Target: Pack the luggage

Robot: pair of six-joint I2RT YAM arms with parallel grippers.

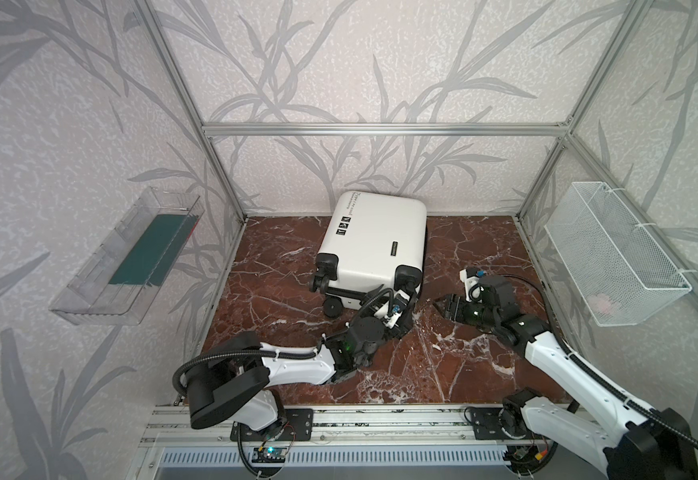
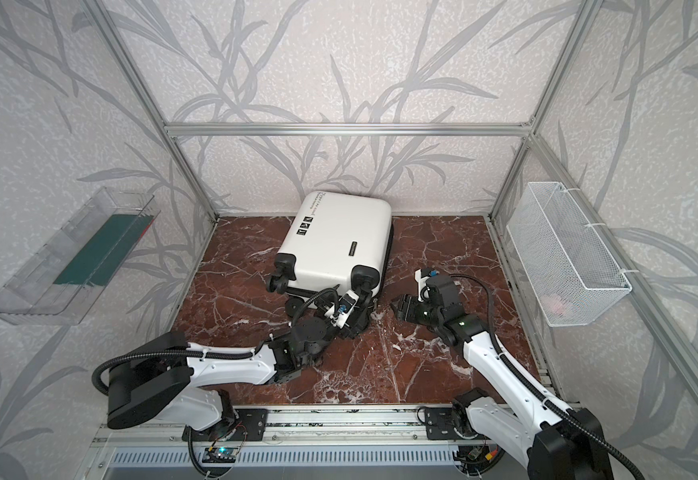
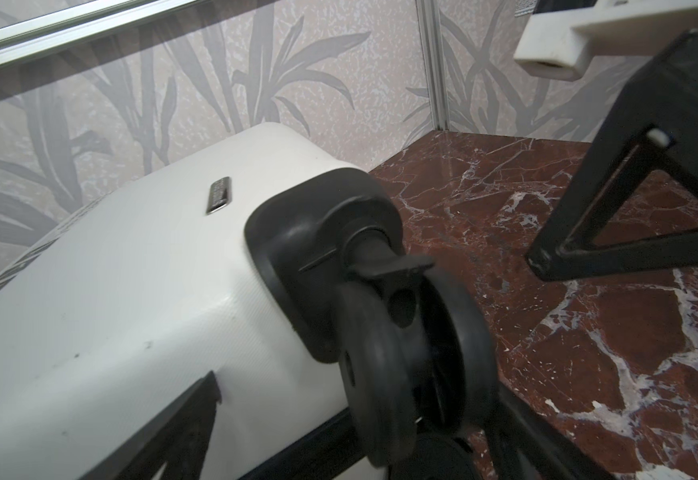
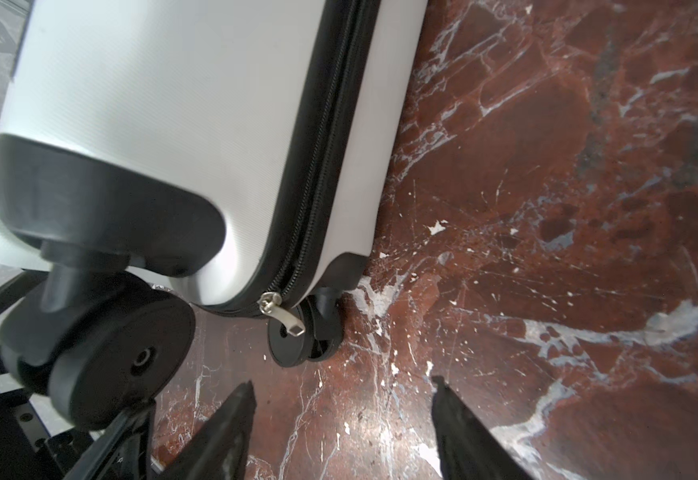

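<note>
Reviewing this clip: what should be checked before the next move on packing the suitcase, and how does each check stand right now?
1. White hard-shell suitcase lies flat on the red marble tabletop: ok.
2. Suitcase open for packing: not ok, black zipper shut along the visible side.
3. Silver zipper pull exposed at the wheel-end corner: ok.
4. Right gripper, jaws open and empty, short of the pull: ok.
5. Left gripper, jaws open either side of a black caster wheel; touching it: cannot tell.
</note>
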